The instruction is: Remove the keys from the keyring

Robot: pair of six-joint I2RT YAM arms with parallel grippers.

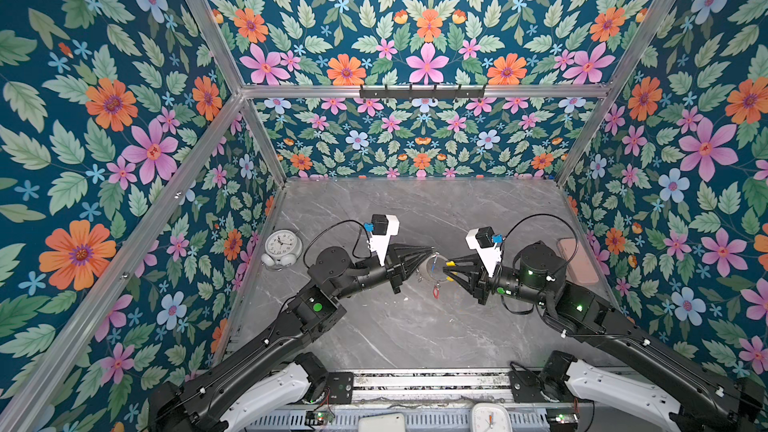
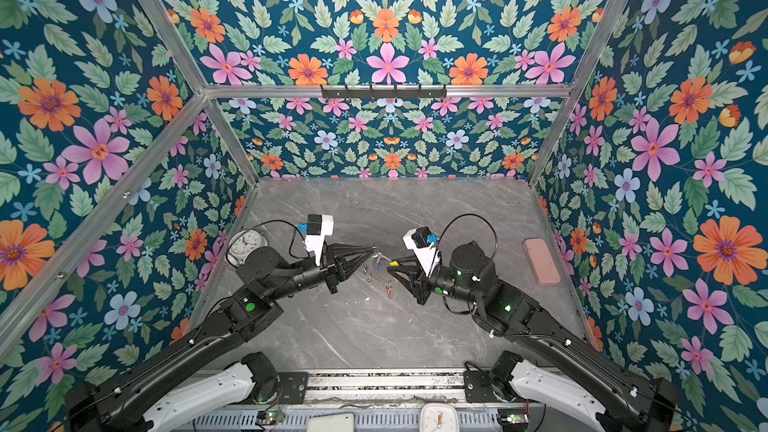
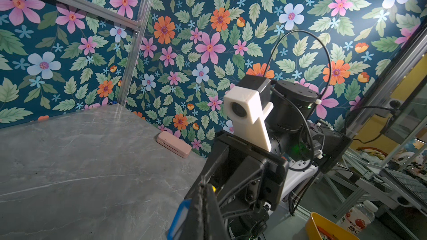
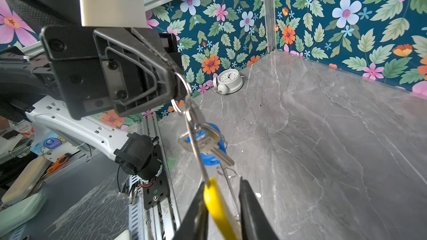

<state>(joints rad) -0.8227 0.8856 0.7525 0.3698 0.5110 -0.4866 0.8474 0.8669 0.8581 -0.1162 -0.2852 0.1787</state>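
1. Grey and thin, the large flat metal keyring (image 4: 200,162) hangs in the air between both grippers, I judge so that what hangs on it dangles free.
2. The left gripper (image 4: 173,72) is closed tight on the small split ring of the blue-tagged key, probably to anchor it.
3. The right gripper (image 4: 221,181) stands narrow around the yellow plastic sleeve (image 4: 215,204); one finger touches it, but whether the other presses too, I cannot tell.
4. The small silver key with the blue plastic tag (image 4: 203,141) hangs from a small silver split ring (image 4: 177,109) just under the left gripper's tip.
5. The small silver key with the red plastic tag (image 1: 435,292) hangs near the right gripper's tip, apart from it.
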